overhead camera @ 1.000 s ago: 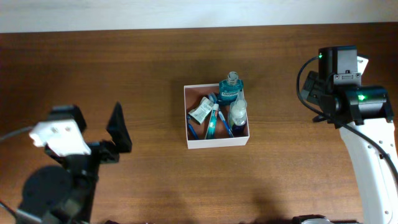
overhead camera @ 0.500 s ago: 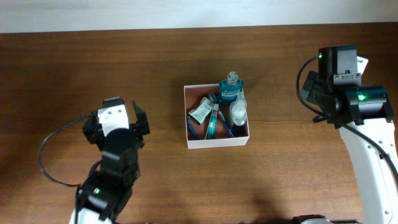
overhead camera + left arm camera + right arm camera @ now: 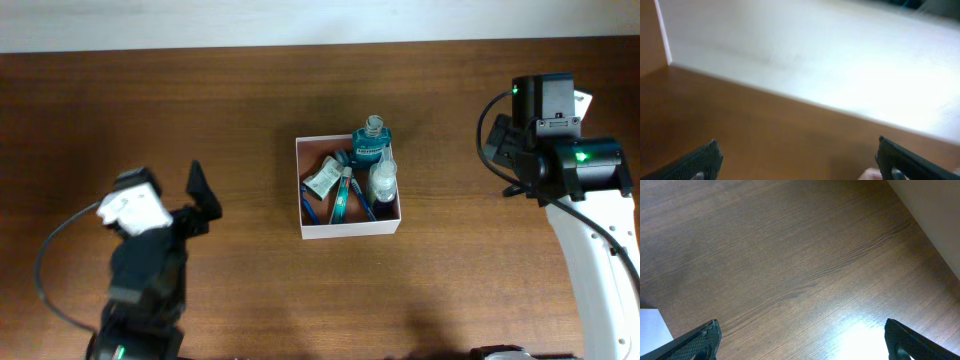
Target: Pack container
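A: What did the overhead view show?

B: The container [image 3: 350, 229] stood in the middle of the brown surface [image 3: 250, 110]. Inside it were a teal bottle [image 3: 371, 146] at the far wall, a clear bottle [image 3: 381, 181] just beside it, a tube [image 3: 342, 199] and a small green-white packet [image 3: 322, 180]. The left gripper [image 3: 170, 205] was well apart from it on the left side, and the right gripper [image 3: 543, 100] well apart on the right side. Both held nothing.

A: And the left wrist view?

B: It was blurred. I saw the two dark fingertips [image 3: 702, 159] at the lower corners, spread widely, with the surface and a pale wall [image 3: 840, 60] between and behind them. A bit of the container was there at the lower right.

A: And the right wrist view?

B: The fingers [image 3: 702, 337] of this gripper were also spread widely above bare wood grain. At the left edge was a small white corner [image 3: 652, 325]; I could not tell what it belonged to.
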